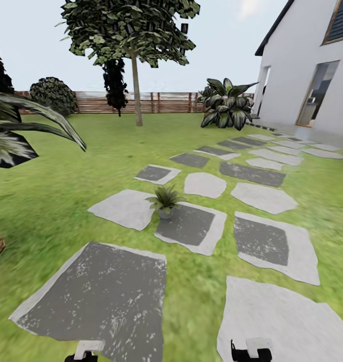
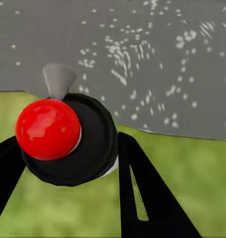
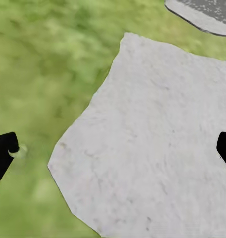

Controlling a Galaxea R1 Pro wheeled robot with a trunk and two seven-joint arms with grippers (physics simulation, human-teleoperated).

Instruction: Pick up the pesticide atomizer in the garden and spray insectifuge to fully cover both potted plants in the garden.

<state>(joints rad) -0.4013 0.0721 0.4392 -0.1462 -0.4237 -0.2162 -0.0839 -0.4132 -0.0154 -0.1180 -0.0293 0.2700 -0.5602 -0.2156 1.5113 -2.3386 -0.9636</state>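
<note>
garden lawn [image 1: 50, 201] with stepping stones [image 1: 264, 196] and one potted plant [image 1: 165, 201]

left gripper [image 2: 68, 163] is clenched on a black object with a red ball [image 2: 47, 129], over the stone's edge. the potted plant sits on a stone ahead. right gripper [image 3: 113, 148] is released, fingers spread over a pale stone.

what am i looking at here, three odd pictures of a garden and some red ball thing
It is a simulated wheeled robot with two arms. The big picture comes from its head camera, looking over a lawn with stepping stones, one small potted plant, a fence and a house. The other two come from cameras near each gripper. The left gripper is closed around a dark round object topped by a red ball; what it is, I cannot tell. The right gripper is open and empty above a pale stone.
</note>
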